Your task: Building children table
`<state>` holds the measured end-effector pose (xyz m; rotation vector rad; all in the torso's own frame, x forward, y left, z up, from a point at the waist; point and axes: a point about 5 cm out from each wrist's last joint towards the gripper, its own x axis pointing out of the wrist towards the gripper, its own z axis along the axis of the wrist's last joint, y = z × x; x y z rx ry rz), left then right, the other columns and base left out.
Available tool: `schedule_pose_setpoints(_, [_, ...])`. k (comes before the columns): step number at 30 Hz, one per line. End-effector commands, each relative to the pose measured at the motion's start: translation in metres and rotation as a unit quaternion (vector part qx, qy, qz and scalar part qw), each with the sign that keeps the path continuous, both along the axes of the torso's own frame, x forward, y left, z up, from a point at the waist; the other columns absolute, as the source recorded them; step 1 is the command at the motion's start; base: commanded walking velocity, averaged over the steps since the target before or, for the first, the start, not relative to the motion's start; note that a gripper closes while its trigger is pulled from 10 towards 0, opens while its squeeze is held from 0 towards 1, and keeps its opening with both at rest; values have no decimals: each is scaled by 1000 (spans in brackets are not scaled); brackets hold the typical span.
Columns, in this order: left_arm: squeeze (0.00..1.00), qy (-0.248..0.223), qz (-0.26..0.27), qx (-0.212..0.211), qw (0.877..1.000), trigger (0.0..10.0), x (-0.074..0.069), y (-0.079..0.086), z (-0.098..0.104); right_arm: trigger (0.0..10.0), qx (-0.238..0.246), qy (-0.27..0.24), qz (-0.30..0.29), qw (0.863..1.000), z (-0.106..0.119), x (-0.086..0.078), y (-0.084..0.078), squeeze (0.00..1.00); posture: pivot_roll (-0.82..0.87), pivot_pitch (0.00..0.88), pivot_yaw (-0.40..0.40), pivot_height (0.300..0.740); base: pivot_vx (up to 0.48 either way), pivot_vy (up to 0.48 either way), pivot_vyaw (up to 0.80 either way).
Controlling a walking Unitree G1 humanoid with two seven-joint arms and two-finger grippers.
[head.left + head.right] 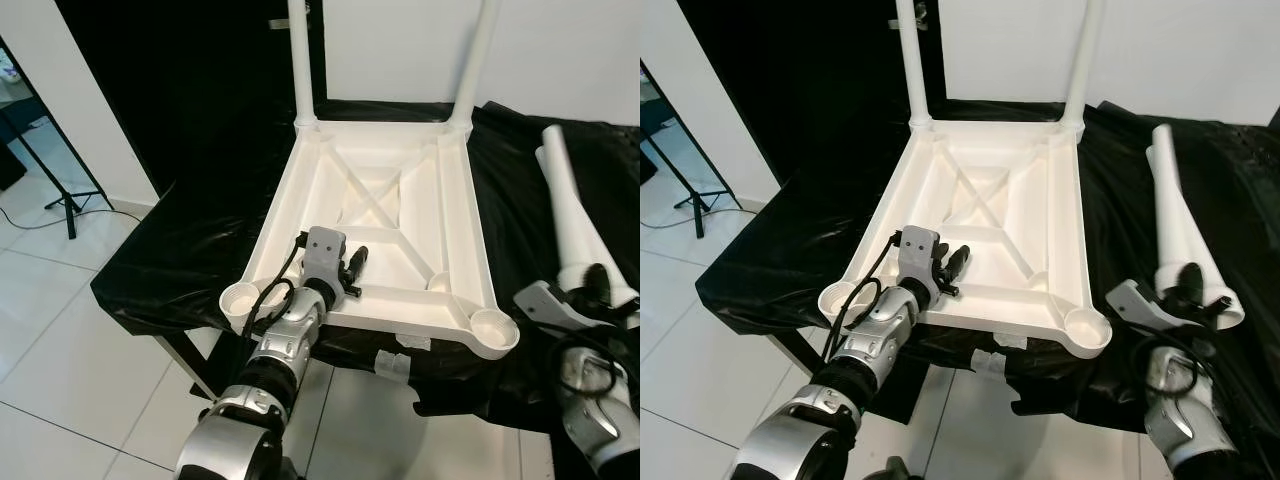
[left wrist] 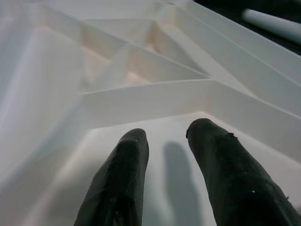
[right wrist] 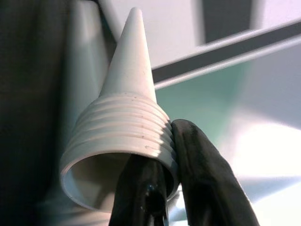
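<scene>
Your left arm [image 1: 275, 365] is a run of silver metal segments joined by dark ribbed rings, with black cables looping beside the wrist and a grey, boxy camera housing with two small round holes on top, just behind the left gripper [image 1: 356, 262] and its two long black fingers [image 2: 122, 183], rounded at the tips and matte. Your right arm [image 1: 1180, 410] shows the same silver shell, a black cable coil and a grey wrist housing, ending in the right gripper [image 3: 174, 141] with thick black fingers.
</scene>
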<state>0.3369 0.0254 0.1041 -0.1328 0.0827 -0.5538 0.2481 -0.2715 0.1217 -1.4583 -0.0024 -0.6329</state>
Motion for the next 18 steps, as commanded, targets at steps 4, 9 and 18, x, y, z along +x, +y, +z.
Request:
schedule_pose_setpoints(4, [0,18,-75,-58,995,10000,-4,-17,7,0,-103,-134,24,985,52,-6,9,0,-21,0,87,740,0,0,0])
schedule_pose_setpoints(9, [0,58,-185,-173,966,10000,-10,-32,21,0,-158,-152,97,971,65,-11,28,0,-25,0,84,740,0,0,0])
schedule_pose_setpoints(18, [1000,73,-291,-382,874,10000,-2,-30,70,0,-209,-122,210,947,47,-27,51,0,-25,0,74,740,0,0,0])
